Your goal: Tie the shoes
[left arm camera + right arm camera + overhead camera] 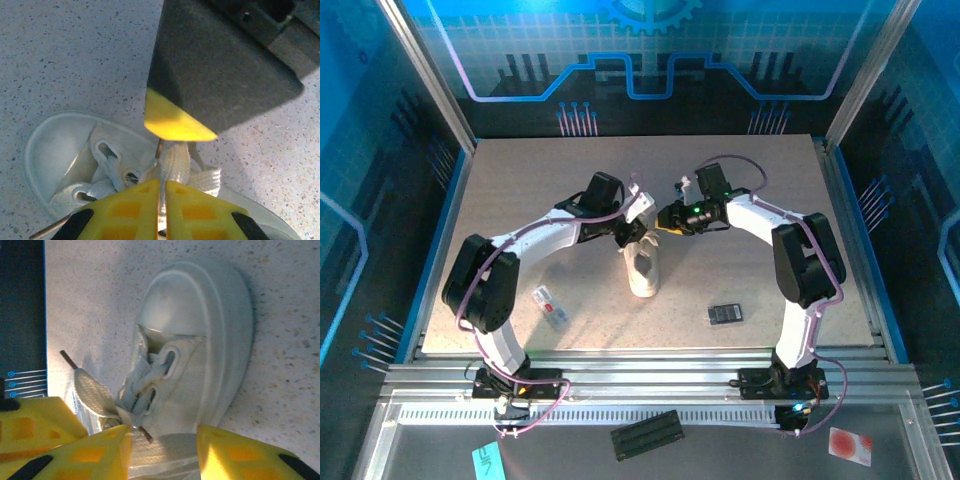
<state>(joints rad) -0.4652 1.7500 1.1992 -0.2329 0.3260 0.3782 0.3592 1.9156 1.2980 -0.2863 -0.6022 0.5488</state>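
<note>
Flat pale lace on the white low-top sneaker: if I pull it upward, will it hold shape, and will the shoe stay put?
The flat pale woven lace is probably floppy: its free end sags in a curve. The white low-top sneaker looks small beside the arms, so likely light. On the smooth speckled table, a firm pull may drag or tip it.

A small cream low-top sneaker (643,270) stands upright on its light sole near the middle of the speckled surface (520,200). Its smooth toe cap is rounded. The flat pale laces (175,162), brown-tipped, lie untied above the eyelets.
</note>
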